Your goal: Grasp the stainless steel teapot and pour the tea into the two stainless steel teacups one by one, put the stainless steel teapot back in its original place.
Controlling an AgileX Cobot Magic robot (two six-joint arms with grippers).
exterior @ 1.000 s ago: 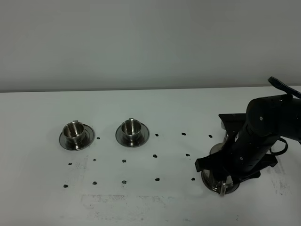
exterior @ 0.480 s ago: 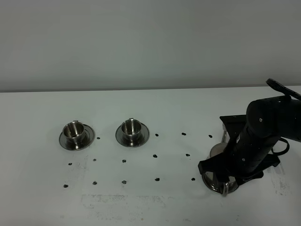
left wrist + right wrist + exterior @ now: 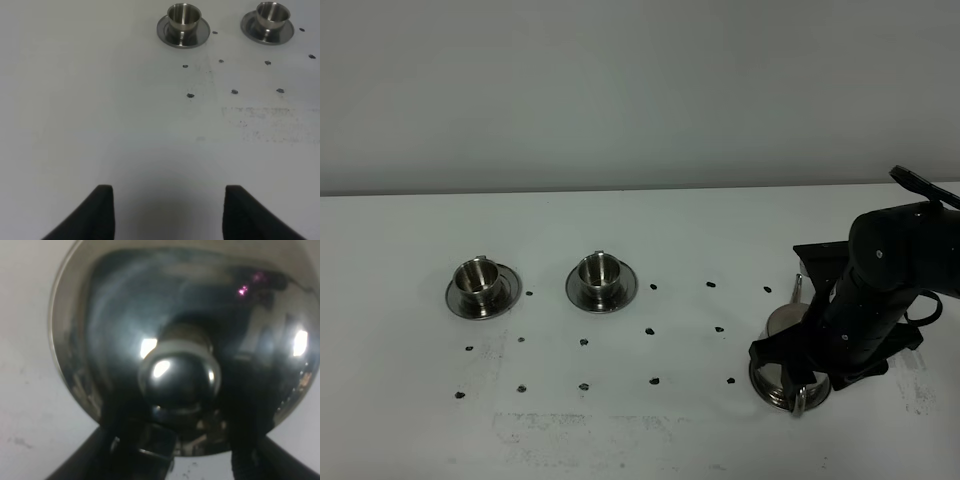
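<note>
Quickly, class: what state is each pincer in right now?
Left pincer: open, empty.
Right pincer: open, low over the stainless steel teapot, not gripping.

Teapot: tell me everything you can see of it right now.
The teapot is shiny, mirror-like steel, squat, with a domed lid and a round knob. A thin spout points away from the high camera; a loop handle faces it. It stands upright at the table's right front. The right hand hangs over it, fingers spread either side of the handle end; contact cannot be made out. The arm hides its middle.
</note>
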